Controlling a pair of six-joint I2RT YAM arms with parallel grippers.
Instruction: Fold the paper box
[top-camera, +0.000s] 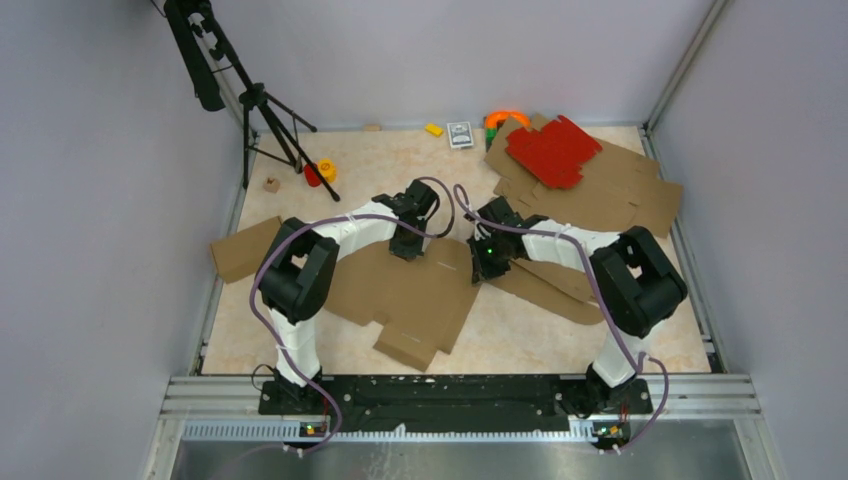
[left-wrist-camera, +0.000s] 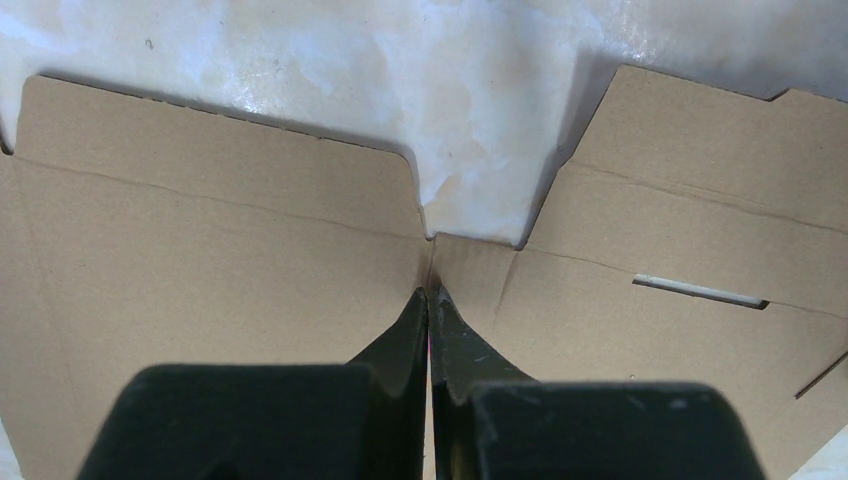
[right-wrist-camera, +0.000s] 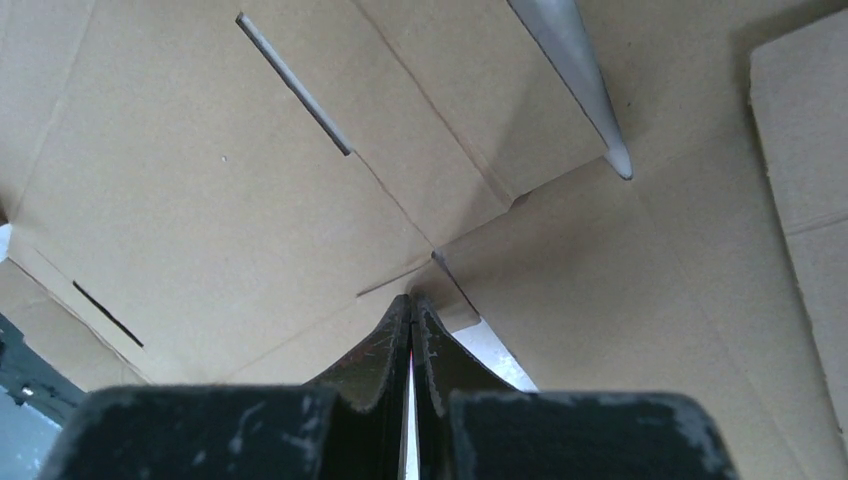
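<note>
The paper box (top-camera: 410, 290) lies flat and unfolded on the middle of the table as a brown die-cut sheet with flaps and slots. My left gripper (top-camera: 405, 245) is shut, its tips resting on the sheet's far edge. In the left wrist view the closed tips (left-wrist-camera: 430, 292) touch a crease of the box (left-wrist-camera: 220, 260) just below a notch where the table shows through. My right gripper (top-camera: 487, 265) is shut too, at the sheet's right side. Seen from the right wrist, its tips (right-wrist-camera: 411, 297) press on the cardboard (right-wrist-camera: 230, 200) beside a cut. Nothing is between either pair of fingers.
A red die-cut sheet (top-camera: 552, 150) lies on a stack of brown cardboard (top-camera: 620, 195) at the back right. More brown cardboard lies under the right arm (top-camera: 550, 285) and at the left edge (top-camera: 240, 248). A tripod (top-camera: 270, 120) and small toys (top-camera: 460, 134) stand at the back.
</note>
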